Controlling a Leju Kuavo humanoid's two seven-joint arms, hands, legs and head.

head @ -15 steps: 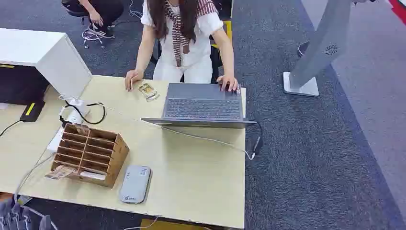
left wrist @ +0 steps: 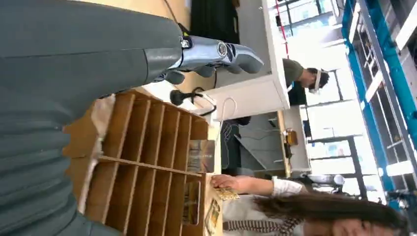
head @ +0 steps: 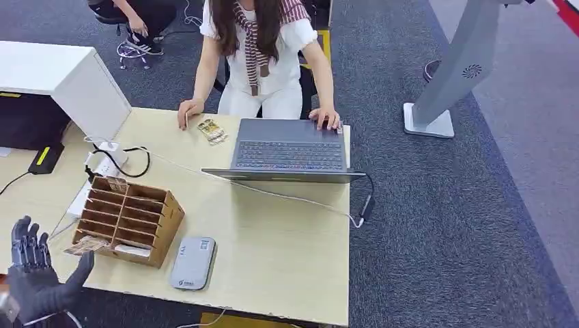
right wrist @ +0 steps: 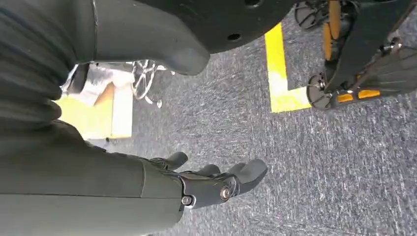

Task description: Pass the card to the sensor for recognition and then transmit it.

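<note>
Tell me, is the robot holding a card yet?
No, nothing is held. The left hand is raised beside the wooden card rack, fingers spread. The right hand hangs open above the floor.

The premises were an office. Grey carpet tile (head: 437, 225) covered the floor. A pale wooden table (head: 287, 253) carried an open laptop (head: 288, 152) at its far edge, where a seated person (head: 263, 55) worked. A compartmented wooden card organiser (head: 130, 219) and a power strip (head: 102, 167) stood toward its left edge, beside a white cabinet (head: 61, 78).
</note>
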